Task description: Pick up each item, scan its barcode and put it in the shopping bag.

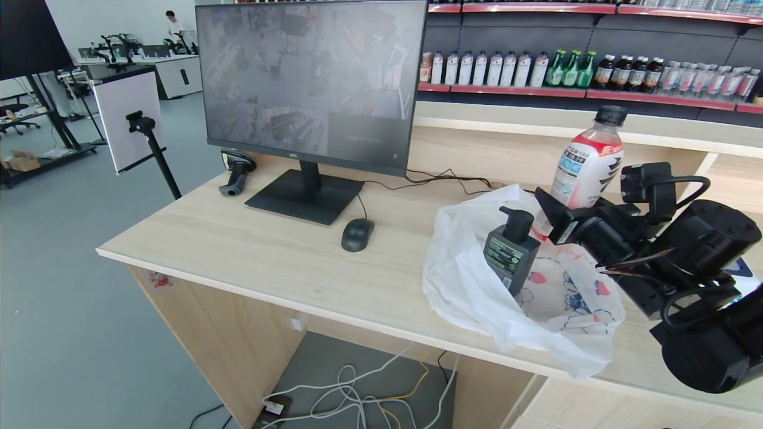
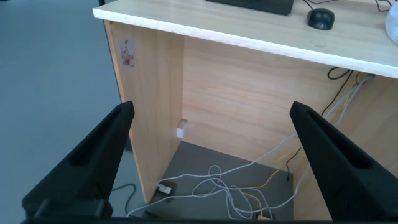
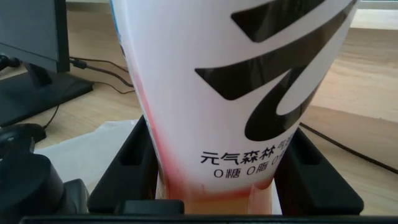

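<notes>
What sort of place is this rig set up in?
Probably a mock shop checkout: drink shelves behind a wooden counter, with a barcode scanner beside the monitor and a shopping bag on top.

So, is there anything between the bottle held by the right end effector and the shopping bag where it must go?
Partly. A dark pump bottle stands upright in the folds of the shopping bag, just beside and below the bottle in the right end effector. The rest of the bag looks free.
</notes>
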